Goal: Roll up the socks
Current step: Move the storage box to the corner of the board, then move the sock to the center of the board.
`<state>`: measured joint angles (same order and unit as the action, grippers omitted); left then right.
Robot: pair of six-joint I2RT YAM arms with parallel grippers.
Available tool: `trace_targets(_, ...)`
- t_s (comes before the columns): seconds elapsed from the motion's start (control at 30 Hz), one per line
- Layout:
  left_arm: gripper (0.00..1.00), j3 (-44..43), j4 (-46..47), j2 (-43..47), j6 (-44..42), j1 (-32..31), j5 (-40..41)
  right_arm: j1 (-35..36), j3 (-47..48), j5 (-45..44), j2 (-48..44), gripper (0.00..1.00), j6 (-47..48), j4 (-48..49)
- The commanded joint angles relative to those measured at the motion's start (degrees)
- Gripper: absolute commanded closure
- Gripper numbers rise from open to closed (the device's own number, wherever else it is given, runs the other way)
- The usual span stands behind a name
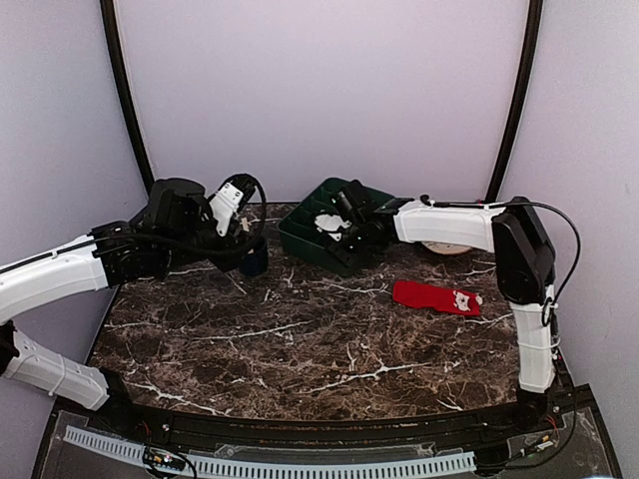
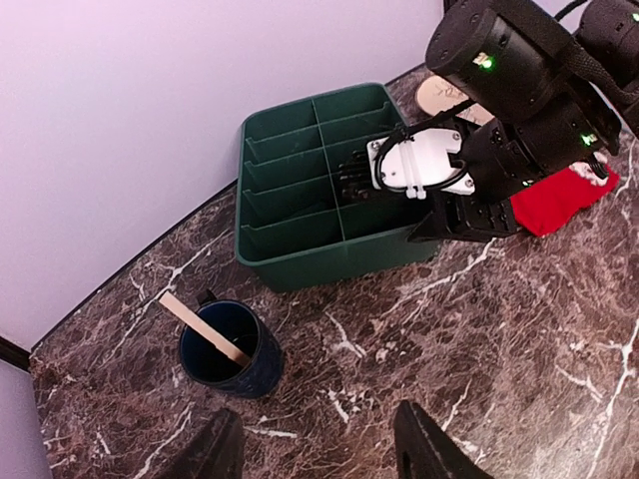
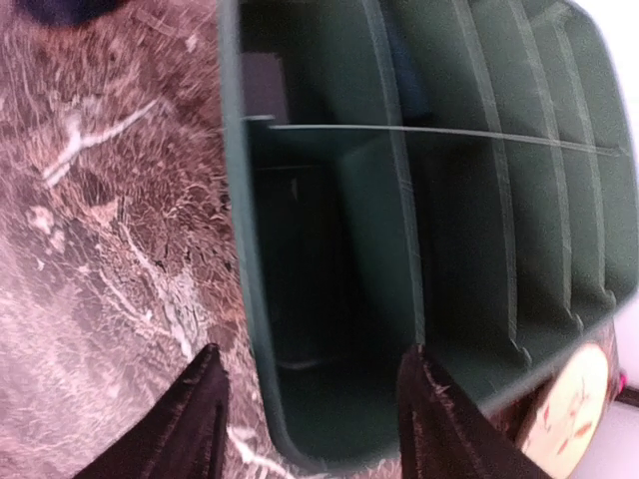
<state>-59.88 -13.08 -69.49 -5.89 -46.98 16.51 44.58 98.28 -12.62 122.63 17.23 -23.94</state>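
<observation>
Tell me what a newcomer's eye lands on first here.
The bright red sock stands out most, lying flat on the dark marble table, right of centre. At the back centre sits the green compartment tray, with the right gripper open above it. At the back left, a dark blue cup holds a wooden stick.

The tray (image 1: pixel 305 232) is at the back of the table (image 1: pixel 300 339). Just left of the tray stands a mug (image 1: pixel 254 261) with a stick (image 2: pixel 205 329) leaning in it. Right of the tray and nearer to me, the sock (image 1: pixel 436 297) lies flat. A plate (image 2: pixel 437 95) lies to the tray's right, further back. The right fingers (image 3: pixel 195 419) hang over the tray's right side.
</observation>
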Motion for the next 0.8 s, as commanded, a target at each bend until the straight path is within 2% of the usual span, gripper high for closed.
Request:
trace_targets(0.0,0.42,4.0,6.5,5.4,4.5,0.3,-2.3,1.0,-5.2,-5.2,-9.8,0.44,-8.4,1.3)
trace_targets(0.13,0.38,6.1,6.7,6.1,7.0,0.7,-7.0,2.6,-13.0,-10.3,-16.8,0.37,-15.0,-0.2)
trace_targets(0.37,0.40,6.1,3.0,5.1,9.9,0.5,-8.3,6.0,-23.1,-16.2,-22.5,0.37,-30.7,-7.5)
trace_targets(0.57,0.40,7.2,2.4,6.9,10.6,0.5,-8.5,7.1,-24.7,-17.8,-20.1,0.39,-39.5,-11.4)
trace_targets(0.77,0.40,7.1,1.0,7.0,10.4,0.4,-9.2,6.7,-21.9,-17.6,-13.1,0.40,-41.3,-12.6)
